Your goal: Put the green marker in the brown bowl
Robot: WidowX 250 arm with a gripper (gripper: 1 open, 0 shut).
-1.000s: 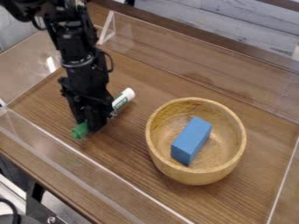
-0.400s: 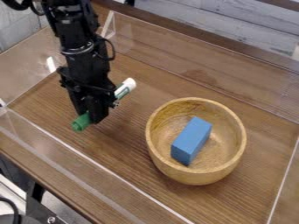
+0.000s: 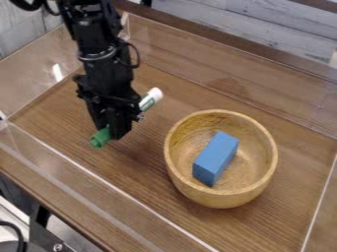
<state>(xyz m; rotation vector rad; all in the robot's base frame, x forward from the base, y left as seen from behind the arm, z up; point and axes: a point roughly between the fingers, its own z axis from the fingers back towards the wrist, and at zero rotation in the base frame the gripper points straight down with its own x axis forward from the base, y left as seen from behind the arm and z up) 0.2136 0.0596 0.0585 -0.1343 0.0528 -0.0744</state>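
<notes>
Camera view: the black gripper (image 3: 113,126) is seen pointing straight down in the left-centre of the frame, its jaws clamped on the green marker (image 3: 125,116). The marker is gripped near its middle and is held tilted, with its green cap low at the lower left and its white end raised toward the upper right. Its barrel is white with green lettering, though most of it is hidden behind the fingers. The marker is carried just above the wooden table (image 3: 198,89), to the left of the brown bowl (image 3: 224,157) and apart from it. The bowl, round and light tan with thick walls, is placed at the lower right, and a blue block (image 3: 216,157) is lying inside it. Compared with the frame one second earlier, gripper and marker have been shifted right and lifted, closer to the bowl's rim.
</notes>
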